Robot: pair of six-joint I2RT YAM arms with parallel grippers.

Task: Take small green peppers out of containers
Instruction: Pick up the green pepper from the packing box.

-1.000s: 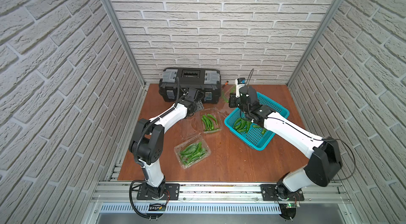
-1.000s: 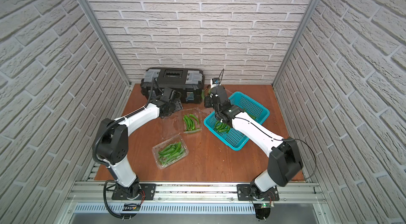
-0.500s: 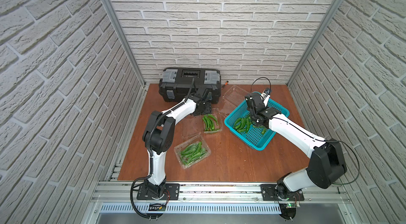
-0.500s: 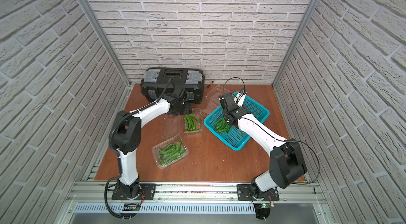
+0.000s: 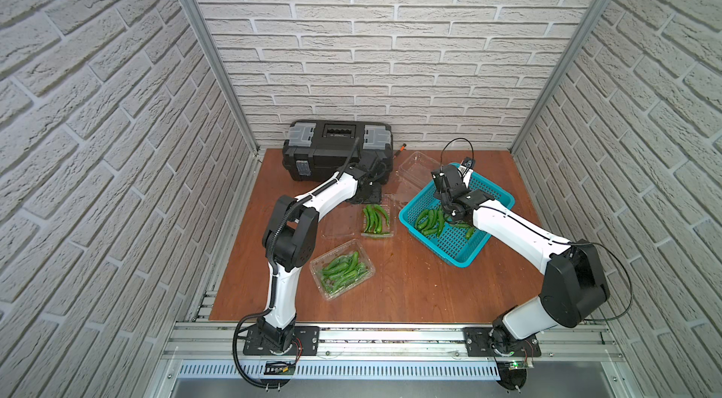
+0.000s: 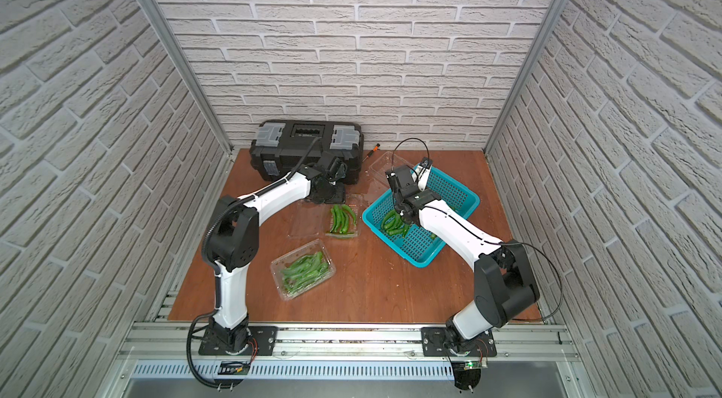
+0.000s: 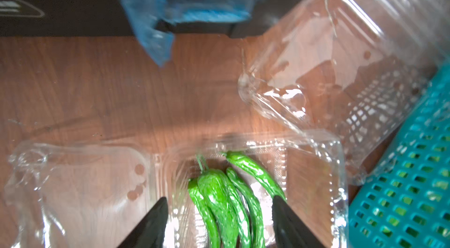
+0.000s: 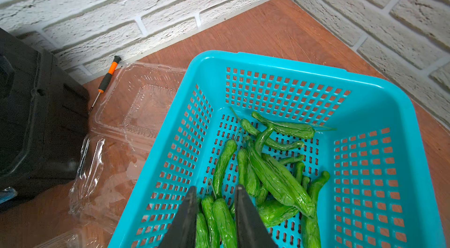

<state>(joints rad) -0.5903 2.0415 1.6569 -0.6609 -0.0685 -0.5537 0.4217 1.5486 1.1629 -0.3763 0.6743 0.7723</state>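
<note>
An open clear container (image 5: 385, 234) (image 7: 314, 161) holds a few small green peppers (image 5: 376, 218) (image 7: 219, 198), with its lid (image 7: 78, 186) lying flat beside it. My left gripper (image 5: 371, 197) (image 7: 220, 204) hangs open over this box, its fingers either side of the peppers. A shut container (image 5: 343, 269) full of peppers lies nearer the front. An empty container (image 5: 416, 167) (image 8: 141, 103) lies at the back. My right gripper (image 5: 445, 204) (image 8: 216, 192) is low in the teal basket (image 8: 267, 59), jaws a little apart above the peppers (image 8: 275, 176) lying there.
A black toolbox (image 5: 336, 146) stands against the back wall, just behind my left gripper. A small orange-handled screwdriver (image 8: 108, 75) lies between the toolbox and the empty container. Brick walls close in both sides and the back.
My right gripper has come down from the back by the empty container into the basket, and its jaws have parted. My left gripper has shifted towards the open container and narrowed a little.
</note>
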